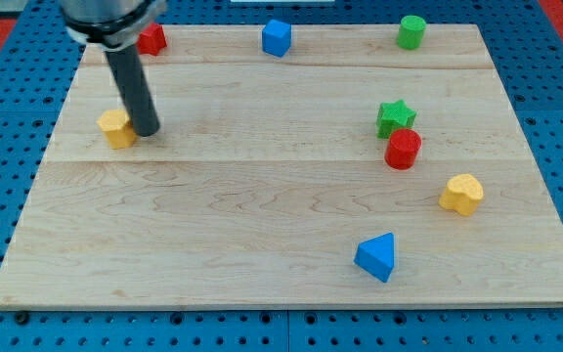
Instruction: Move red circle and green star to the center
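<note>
The red circle (403, 149) lies right of the board's middle. The green star (394, 117) sits just above it and touches it. My tip (148, 130) rests on the board at the view's left, far from both. It stands right beside a yellow block (116, 127), on that block's right side.
A red block (151, 39) lies at the top left, partly behind the rod. A blue block (277, 37) lies at top centre and a green cylinder (411, 31) at top right. A yellow heart (461, 194) lies at the right. A blue triangle (377, 257) lies at the lower right.
</note>
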Controlling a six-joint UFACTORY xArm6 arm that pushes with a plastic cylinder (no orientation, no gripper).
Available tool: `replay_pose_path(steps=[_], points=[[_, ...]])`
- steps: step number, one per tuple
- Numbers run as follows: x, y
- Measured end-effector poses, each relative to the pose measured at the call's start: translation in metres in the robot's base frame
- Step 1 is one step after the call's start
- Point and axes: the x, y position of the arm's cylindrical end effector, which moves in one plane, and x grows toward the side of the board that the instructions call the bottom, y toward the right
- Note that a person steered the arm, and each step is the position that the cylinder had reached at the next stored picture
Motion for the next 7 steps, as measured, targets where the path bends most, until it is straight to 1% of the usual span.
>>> replay_pose_path(steps=[1,3,4,5,6,7], points=[[-0.004,-0.004],[-0.003,0.009],[0.011,0.071],[0.024,0.167],[0.085,0.227],[0.104,0.303]])
